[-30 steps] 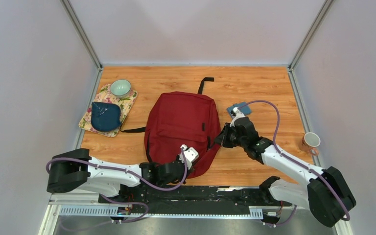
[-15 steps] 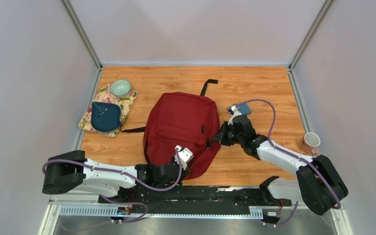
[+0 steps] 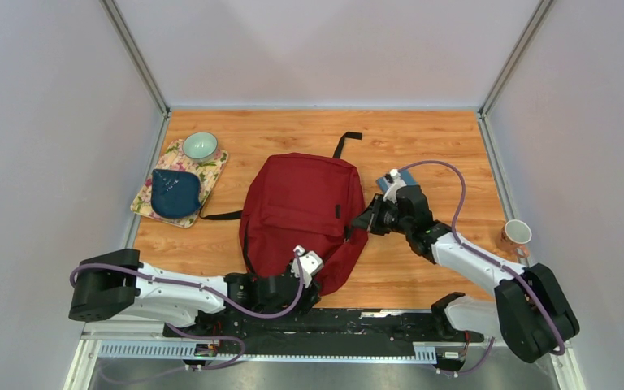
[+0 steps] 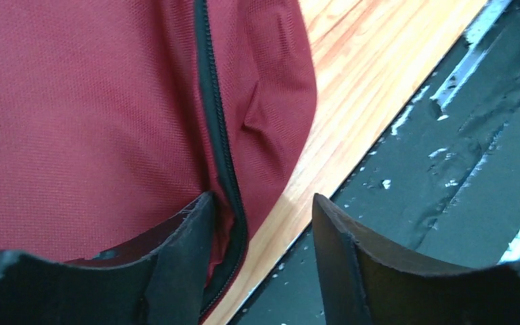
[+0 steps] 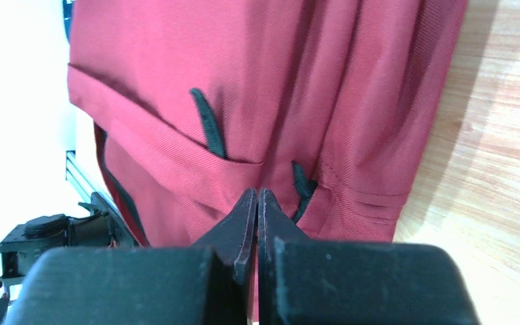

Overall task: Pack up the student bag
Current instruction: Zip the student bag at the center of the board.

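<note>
The student bag [image 3: 301, 211], dark red with black zippers, lies flat in the middle of the wooden table. My left gripper [image 3: 312, 283] stands open at the bag's near right corner. In the left wrist view its left finger [image 4: 183, 257] rests beside the black zipper [image 4: 211, 101], with nothing clamped between the left gripper [image 4: 261, 198] fingers. My right gripper [image 3: 367, 221] is at the bag's right side. In the right wrist view the right gripper [image 5: 257, 191] is shut, its tips pinching puckered red fabric [image 5: 244, 68] beside a black zipper pull [image 5: 302, 184].
A floral mat [image 3: 211, 172] at the left holds a pale green bowl [image 3: 200, 146] and a dark blue pouch [image 3: 175, 192]. A small blue item [image 3: 406, 175] lies behind the right wrist. A mug [image 3: 516, 234] stands at the right edge. The black rail [image 3: 333, 321] runs along the near edge.
My left gripper has opened and let go of the bag's near corner. The bag shifted slightly as its top strap swung right. The right gripper moved a little farther up the bag's side.
</note>
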`<action>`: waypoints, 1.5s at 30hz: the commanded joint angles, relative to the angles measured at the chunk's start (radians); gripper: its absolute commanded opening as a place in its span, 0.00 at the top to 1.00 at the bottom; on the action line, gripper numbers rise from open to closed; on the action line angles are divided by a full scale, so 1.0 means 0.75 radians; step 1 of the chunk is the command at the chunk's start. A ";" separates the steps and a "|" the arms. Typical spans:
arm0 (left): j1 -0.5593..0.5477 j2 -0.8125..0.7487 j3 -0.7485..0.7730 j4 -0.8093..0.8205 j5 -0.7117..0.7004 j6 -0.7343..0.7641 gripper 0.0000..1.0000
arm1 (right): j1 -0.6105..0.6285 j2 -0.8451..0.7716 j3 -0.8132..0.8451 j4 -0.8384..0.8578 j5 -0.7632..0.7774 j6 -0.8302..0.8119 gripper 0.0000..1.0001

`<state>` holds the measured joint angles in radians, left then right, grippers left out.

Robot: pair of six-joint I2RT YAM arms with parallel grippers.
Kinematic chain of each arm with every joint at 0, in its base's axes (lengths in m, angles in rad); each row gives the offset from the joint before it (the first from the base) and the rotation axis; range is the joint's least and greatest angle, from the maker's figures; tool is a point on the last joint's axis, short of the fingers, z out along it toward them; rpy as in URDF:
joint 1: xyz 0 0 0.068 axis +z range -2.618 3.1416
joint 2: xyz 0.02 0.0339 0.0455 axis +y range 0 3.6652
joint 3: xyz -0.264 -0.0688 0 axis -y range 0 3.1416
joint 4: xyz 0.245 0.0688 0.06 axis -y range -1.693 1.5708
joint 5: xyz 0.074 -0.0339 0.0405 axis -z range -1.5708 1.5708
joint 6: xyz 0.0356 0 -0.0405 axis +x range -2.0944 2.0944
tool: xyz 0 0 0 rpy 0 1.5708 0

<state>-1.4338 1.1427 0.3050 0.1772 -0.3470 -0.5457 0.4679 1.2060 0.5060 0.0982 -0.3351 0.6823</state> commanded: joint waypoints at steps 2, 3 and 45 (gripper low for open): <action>-0.019 0.012 0.161 -0.154 -0.018 0.073 0.28 | -0.014 -0.139 -0.016 0.109 -0.028 -0.036 1.00; -0.019 0.016 0.192 -0.154 -0.040 0.091 0.23 | -0.008 -0.194 -0.059 0.070 -0.028 -0.038 1.00; 0.108 0.538 0.489 0.132 0.154 0.173 0.80 | 0.025 -0.563 -0.282 -0.237 0.056 0.236 0.42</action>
<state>-1.3521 1.5330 0.6472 0.2379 -0.2813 -0.3912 0.4831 0.8253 0.2901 -0.0910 -0.2970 0.7933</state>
